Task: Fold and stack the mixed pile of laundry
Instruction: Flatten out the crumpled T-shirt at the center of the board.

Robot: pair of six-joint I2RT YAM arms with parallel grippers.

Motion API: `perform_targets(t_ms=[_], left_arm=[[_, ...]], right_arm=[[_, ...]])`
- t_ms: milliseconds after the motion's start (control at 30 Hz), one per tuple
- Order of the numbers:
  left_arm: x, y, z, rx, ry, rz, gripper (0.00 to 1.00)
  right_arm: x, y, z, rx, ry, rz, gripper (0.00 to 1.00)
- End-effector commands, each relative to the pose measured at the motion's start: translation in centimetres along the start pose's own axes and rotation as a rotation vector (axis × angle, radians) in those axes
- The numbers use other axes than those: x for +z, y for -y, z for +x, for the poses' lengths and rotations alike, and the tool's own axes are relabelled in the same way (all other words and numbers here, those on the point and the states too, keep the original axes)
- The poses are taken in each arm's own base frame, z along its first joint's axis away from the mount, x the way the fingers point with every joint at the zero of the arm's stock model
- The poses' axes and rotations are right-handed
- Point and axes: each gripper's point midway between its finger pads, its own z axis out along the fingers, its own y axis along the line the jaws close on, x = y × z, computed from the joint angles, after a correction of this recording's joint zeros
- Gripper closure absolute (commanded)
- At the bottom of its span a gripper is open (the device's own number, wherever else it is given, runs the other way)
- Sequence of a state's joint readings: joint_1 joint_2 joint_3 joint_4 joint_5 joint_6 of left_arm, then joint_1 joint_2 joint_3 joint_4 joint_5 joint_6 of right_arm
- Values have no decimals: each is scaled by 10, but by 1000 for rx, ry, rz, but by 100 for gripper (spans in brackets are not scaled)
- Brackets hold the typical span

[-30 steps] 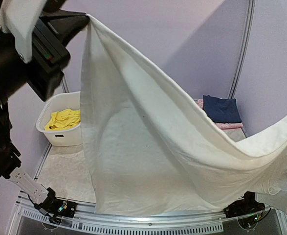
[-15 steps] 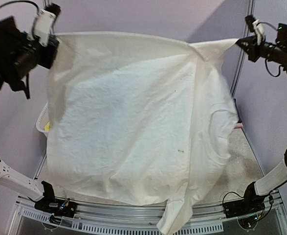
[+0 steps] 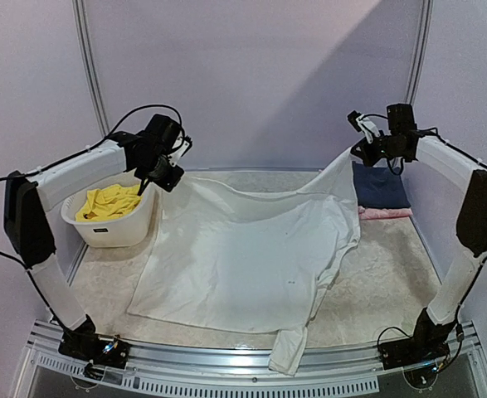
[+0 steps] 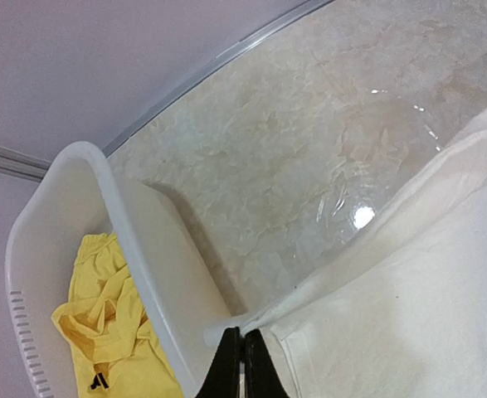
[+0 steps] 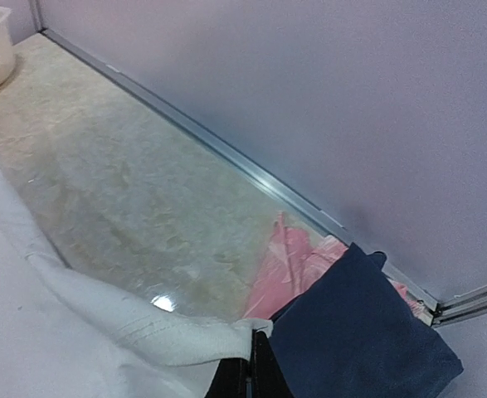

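The white T-shirt (image 3: 251, 257) is held spread over the table, one sleeve hanging over the near edge. My left gripper (image 3: 168, 176) is shut on its far left hem corner, next to the basket; in the left wrist view the pinched hem (image 4: 251, 325) meets the black fingers (image 4: 226, 369). My right gripper (image 3: 361, 149) is shut on the far right corner, lifted above the table; the right wrist view shows that corner (image 5: 226, 336) in the closed jaws. The yellow shorts (image 3: 106, 201) (image 4: 110, 332) lie crumpled in the white basket.
A white plastic basket (image 3: 110, 232) (image 4: 143, 240) stands at the far left. A folded navy garment (image 3: 377, 184) (image 5: 359, 332) lies on a pink one (image 3: 384, 213) (image 5: 289, 274) at the far right. Upright frame posts stand at the back corners.
Both arms have swung the shirt from high in front of the camera down and away. It now slopes down to the table, held up at its two far corners.
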State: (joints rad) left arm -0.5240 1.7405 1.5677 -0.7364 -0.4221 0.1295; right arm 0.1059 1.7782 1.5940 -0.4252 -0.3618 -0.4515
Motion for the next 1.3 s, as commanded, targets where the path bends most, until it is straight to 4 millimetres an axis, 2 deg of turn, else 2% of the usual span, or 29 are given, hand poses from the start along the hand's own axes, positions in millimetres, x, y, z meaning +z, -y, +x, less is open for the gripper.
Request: perform_targets(t_ms=[0, 100, 233, 300, 467, 533, 600, 767, 933, 1033, 1133, 1200, 1267], left_arm=[[13, 3, -26, -57, 43, 67, 100], [30, -3, -30, -73, 24, 51, 100], [51, -14, -31, -116, -12, 26, 100], [57, -18, -32, -131, -17, 15, 100], [56, -23, -39, -143, 15, 16, 100], [48, -26, -44, -152, 36, 16, 100], [31, -31, -52, -174, 73, 23, 100], [-33, -61, -79, -247, 211, -4, 100], [-108, -90, -102, -283, 328, -36, 100], [-148, -110, -110, -288, 373, -94, 100], [-175, -134, -111, -272, 402, -189, 100], [-188, -158, -106, -267, 413, -307, 100], [-191, -176, -96, -254, 381, -399, 100]], right_arm=[[36, 47, -12, 13, 13, 168, 100], [51, 62, -18, 29, 14, 218, 100], [83, 74, -12, 42, -22, 256, 100], [90, 77, -15, 47, -13, 269, 100], [99, 75, -17, 57, -2, 276, 100], [97, 75, -19, 61, -3, 276, 100], [86, 75, -28, 70, 12, 281, 100], [22, 75, -85, 62, 123, 312, 100], [-63, 64, -146, 31, 241, 327, 100], [-112, 56, -171, 17, 302, 340, 100], [-152, 48, -188, 12, 354, 356, 100], [-170, 46, -193, 19, 373, 371, 100], [-182, 45, -194, 23, 380, 388, 100]])
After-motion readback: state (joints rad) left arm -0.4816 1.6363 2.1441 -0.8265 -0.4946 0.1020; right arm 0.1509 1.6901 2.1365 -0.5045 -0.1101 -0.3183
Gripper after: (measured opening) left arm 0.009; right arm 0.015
